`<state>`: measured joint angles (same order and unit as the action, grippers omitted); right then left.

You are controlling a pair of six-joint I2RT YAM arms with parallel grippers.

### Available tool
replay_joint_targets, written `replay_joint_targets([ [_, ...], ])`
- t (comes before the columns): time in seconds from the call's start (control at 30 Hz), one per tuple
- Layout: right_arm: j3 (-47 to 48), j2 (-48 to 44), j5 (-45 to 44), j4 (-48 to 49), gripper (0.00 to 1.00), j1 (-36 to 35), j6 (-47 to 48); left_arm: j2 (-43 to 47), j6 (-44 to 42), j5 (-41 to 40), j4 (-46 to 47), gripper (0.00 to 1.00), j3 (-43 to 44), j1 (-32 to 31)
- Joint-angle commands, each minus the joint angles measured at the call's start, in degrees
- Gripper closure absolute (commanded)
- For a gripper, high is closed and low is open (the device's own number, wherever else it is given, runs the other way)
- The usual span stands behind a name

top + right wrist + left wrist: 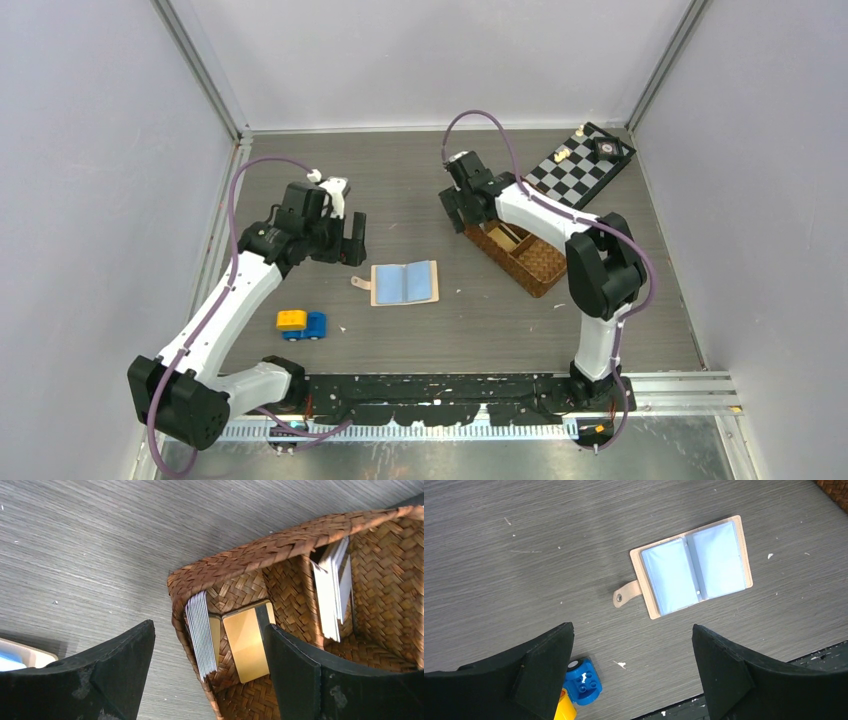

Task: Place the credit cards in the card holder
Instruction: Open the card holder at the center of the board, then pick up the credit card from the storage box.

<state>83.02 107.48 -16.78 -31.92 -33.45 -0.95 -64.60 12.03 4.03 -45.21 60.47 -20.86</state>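
Two white-and-black robot arms reach over a grey wood-grain table [430, 335], seen from above. A small beige-pink folding card holder [404, 283] lies open between them, the left gripper [352, 240] just beside it, the right gripper [456, 213] at a brown woven divided basket [530, 262]. Left wrist view: fingers wide, empty, above the holder's pale blue pockets. Right wrist view: fingers wide, empty, straddling a compartment holding silver-grey credit cards [201, 632] and a yellow-tan card [245, 645].

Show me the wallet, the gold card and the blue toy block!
wallet [669, 577]: left wrist view, on its left pale blue pocket.
gold card [245, 647]: right wrist view, on its shiny face.
blue toy block [584, 682]: left wrist view, on its studded top.
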Motion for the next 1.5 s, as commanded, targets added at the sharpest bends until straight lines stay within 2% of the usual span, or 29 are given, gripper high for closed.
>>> replay_joint_targets([
  [0.0, 3.87, 1.61, 4.08, -0.08, 0.16, 0.05, 3.3, 1.4, -1.14, -0.87, 2.92, 0.1, -0.51, 0.38],
  [0.1, 4.57, 2.86, 5.79, -0.36, 0.16, 0.1, 3.41, 1.26, -1.07, -0.74, 2.85, 0.1, -0.66, 0.38],
  [0.33, 5.55, 2.9, 12.45, -3.06, 0.25, 0.08, 3.41, 0.97, -0.87, -0.69, 2.87, 0.1, -0.89, 0.38],
  [0.6, 5.7, 0.35, 15.16, -4.54, 0.31, 0.05, 2.39, 0.37, -0.87, -0.91, 2.8, 0.1, -0.99, 0.38],
  [1.13, 5.83, -1.93, 15.96, -5.32, 0.35, 0.07, 1.85, -0.55, -0.97, -1.33, 2.7, 0.1, -0.95, 0.38],
  [1.47, 6.35, -1.97, 15.98, -6.0, 0.45, 0.05, 1.76, -0.73, -0.96, -1.4, 2.67, 0.1, -0.92, 0.38],
])
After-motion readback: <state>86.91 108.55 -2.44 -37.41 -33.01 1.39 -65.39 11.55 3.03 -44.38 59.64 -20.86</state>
